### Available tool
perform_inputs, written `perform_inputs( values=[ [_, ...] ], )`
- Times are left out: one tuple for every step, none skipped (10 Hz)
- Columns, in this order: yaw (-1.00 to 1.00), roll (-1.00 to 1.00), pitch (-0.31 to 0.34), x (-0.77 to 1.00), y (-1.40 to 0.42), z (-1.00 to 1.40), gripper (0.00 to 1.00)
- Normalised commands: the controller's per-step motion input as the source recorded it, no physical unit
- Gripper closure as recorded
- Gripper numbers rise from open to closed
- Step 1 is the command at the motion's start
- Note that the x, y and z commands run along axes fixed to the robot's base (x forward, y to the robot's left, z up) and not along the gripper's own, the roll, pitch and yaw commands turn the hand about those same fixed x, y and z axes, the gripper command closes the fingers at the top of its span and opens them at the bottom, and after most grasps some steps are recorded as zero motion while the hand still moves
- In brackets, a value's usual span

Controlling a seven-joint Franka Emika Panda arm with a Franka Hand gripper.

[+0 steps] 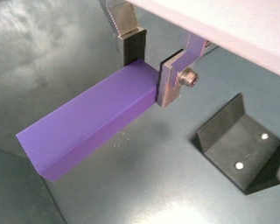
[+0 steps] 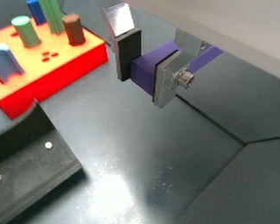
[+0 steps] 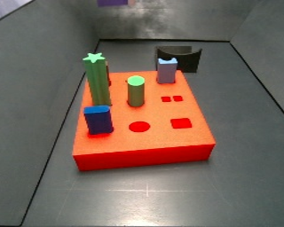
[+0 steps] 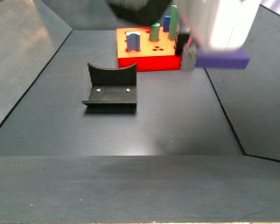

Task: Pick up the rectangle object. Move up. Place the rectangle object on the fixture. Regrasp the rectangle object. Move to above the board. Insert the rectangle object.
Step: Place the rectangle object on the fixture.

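My gripper (image 1: 152, 66) is shut on one end of the rectangle object (image 1: 90, 122), a long purple bar. It holds the bar level, above the dark floor. Both wrist views show the bar clamped between the dark pads (image 2: 129, 54); its end face shows in a wrist view (image 2: 140, 72). In a side view the white gripper body (image 4: 219, 22) carries the bar (image 4: 224, 59) in the air to the right of the board (image 4: 154, 59). The black fixture (image 4: 111, 87) stands on the floor nearer the camera, left of the gripper. It also shows in a wrist view (image 1: 241, 144).
The red-orange board (image 3: 145, 133) carries a green star post (image 3: 97, 80), a green cylinder (image 3: 136, 90), a blue block (image 3: 98, 119) and a lavender peg (image 3: 167, 69). Round and square holes (image 3: 180, 123) lie open on its right part. Sloped grey walls (image 3: 38, 53) ring the floor.
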Motion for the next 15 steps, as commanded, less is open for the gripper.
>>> perform_inputs(
  values=[
    [0.01,0.06,0.101,0.00,0.00,0.27,1.00],
    [1.00,0.05,0.061,0.88,-1.00,-0.19,1.00],
    [1.00,0.05,0.063,0.90,-1.00,-0.25,1.00],
    [1.00,0.05,0.063,0.95,-1.00,-0.24,1.00],
    [1.00,0.05,0.069,1.00,-0.93,-0.20,1.00],
    [1.00,0.06,0.073,1.00,-0.87,-0.19,1.00],
    [1.00,0.06,0.077,1.00,-0.70,-0.17,1.00],
    [1.00,0.07,0.085,0.97,-0.48,-0.13,1.00],
    [1.00,0.08,0.093,0.84,-0.25,-0.08,1.00],
    [1.00,0.08,0.107,0.66,-0.13,-0.05,1.00],
    [1.00,0.09,0.120,0.54,-0.09,-0.03,1.00],
    [1.00,0.10,0.130,0.45,-0.06,-0.02,1.00],
    [1.00,0.11,0.155,0.30,-0.04,-0.01,1.00],
    [1.00,0.11,0.169,0.23,-0.03,-0.01,1.00],
    [1.00,0.13,0.202,0.10,-0.02,0.00,1.00]
  ],
)
